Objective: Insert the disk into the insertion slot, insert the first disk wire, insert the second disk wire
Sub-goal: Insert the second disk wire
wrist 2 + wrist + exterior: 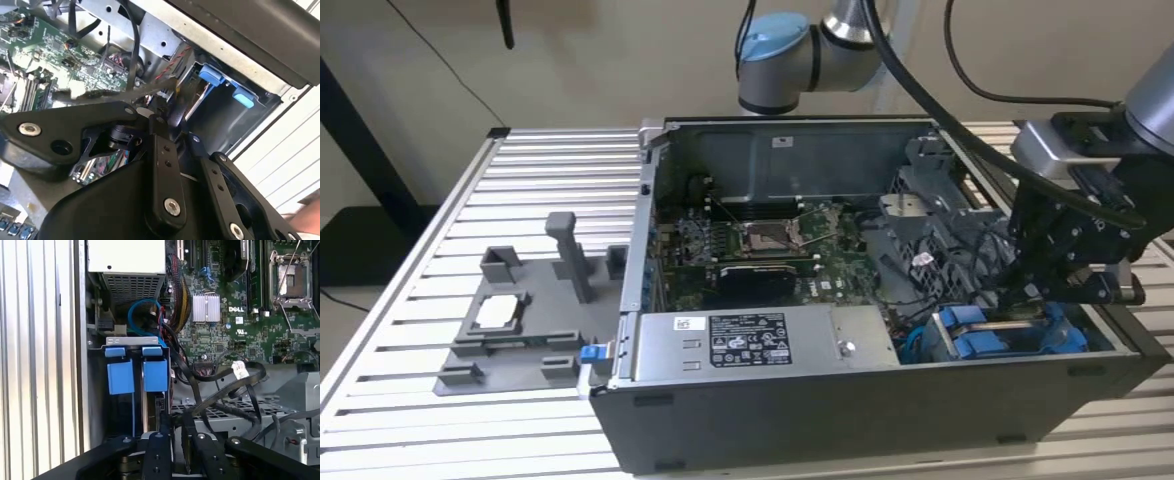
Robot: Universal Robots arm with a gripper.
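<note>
The gripper [178,434] hangs low inside the case, its fingers drawn narrow and seemingly pinching the plug end of a black wire [210,399], just beside the rear edge of the disk [154,376]. The disk sits in the slot [135,341], its blue bracket showing. The plug probably wants squaring to its socket and a straight, gentle push, with the slack loops kept off the board [225,325] beyond.
</note>
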